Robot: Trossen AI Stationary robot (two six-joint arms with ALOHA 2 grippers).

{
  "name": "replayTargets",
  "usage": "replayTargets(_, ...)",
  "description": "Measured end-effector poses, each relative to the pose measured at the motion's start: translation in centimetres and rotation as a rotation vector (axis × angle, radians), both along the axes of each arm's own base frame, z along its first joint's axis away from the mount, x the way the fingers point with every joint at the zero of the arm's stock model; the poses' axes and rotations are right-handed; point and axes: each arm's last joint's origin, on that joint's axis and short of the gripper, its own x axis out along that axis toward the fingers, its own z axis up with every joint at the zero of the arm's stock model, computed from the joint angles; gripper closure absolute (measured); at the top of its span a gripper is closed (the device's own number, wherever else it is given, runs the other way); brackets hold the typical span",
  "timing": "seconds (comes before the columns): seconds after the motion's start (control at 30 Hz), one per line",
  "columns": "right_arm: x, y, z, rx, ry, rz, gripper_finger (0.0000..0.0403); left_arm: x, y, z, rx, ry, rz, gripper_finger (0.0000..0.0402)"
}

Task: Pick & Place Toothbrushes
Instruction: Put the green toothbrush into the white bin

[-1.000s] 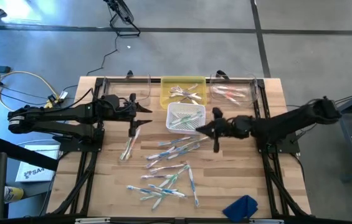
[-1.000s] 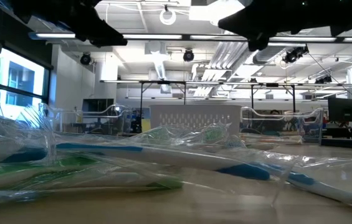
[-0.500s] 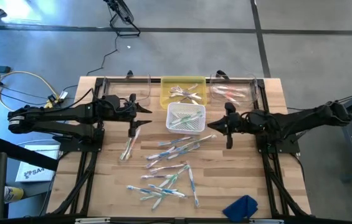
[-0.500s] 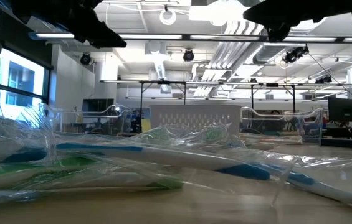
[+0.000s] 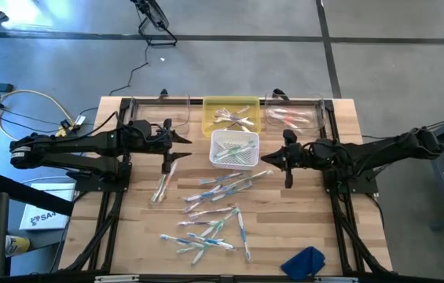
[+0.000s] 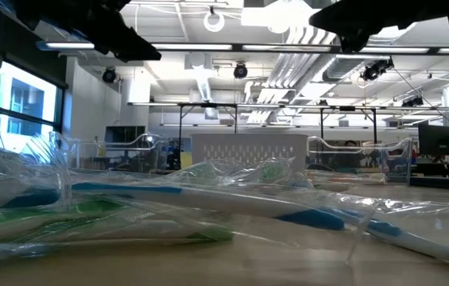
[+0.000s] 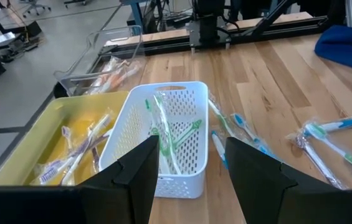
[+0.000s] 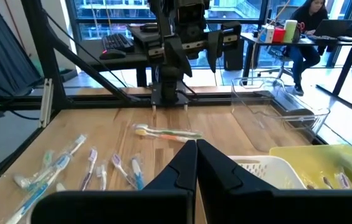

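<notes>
Several wrapped toothbrushes [image 5: 215,206] lie loose on the wooden table, and two more [image 5: 163,181] lie near the left arm. Green-accented ones lie in the white basket [image 5: 233,149], others in the yellow tray [image 5: 229,114] and the clear tray [image 5: 291,118]. My left gripper [image 5: 186,139] hovers open left of the basket; its fingers [image 7: 144,177] frame the basket [image 7: 163,140] without touching it. My right gripper [image 5: 266,158] hangs shut and empty right of the basket [image 8: 269,171], above the table.
A blue cloth [image 5: 304,261] lies at the near right edge. An empty clear tray [image 5: 159,110] stands at the far left. Black frame rails run along both sides of the table. A person [image 8: 306,25] sits at a desk beyond the table.
My right gripper has drawn back from the basket toward the table's right edge and risen a little, staying shut and empty; for the last half second it has held still. Nothing on the table has moved.
</notes>
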Motion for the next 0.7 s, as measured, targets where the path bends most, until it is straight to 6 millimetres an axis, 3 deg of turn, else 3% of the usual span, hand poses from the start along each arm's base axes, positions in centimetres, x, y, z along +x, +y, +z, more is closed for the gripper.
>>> replayTargets(0.13,0.0,0.0,-0.1,-0.001,0.012,0.000,0.0401,-0.1,-0.2,-0.3,-0.081,0.023,-0.026,0.0222)
replayTargets(0.4,0.0,0.0,-0.2,-0.003,0.026,0.000,0.0401,-0.7,-0.8,-1.8,-0.442,0.186,-0.086,0.0222)
replayTargets(0.7,0.0,0.0,-0.3,-0.003,0.035,0.000,0.0401,-2.8,-1.1,-4.4,-0.694,0.516,0.132,0.0222)
